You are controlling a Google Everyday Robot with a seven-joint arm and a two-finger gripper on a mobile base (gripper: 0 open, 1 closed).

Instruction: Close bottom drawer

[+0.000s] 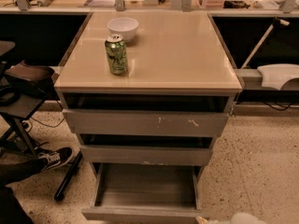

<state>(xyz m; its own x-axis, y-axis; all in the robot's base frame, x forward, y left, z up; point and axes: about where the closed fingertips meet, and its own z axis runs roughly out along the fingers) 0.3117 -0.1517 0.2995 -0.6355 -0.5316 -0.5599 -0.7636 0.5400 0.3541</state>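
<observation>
The bottom drawer [140, 214] is the lowest of three grey-brown drawers and stands pulled far out; its shallow empty box [147, 185] is open to view. Its plain front lies along the bottom edge of the camera view. The gripper [202, 220] shows only as a small pale tip at the drawer front's right corner. The white arm [245, 217] behind it is mostly cut off by the bottom edge. The middle drawer [145, 155] and the top drawer [145, 122], with white scratches on its front, stand slightly out.
A green can [116, 54] and a white bowl [123, 28] stand on the cabinet top [187, 50]. A dark chair [23, 78] and a person's black shoe [56, 157] are on the left. Speckled floor lies to the right.
</observation>
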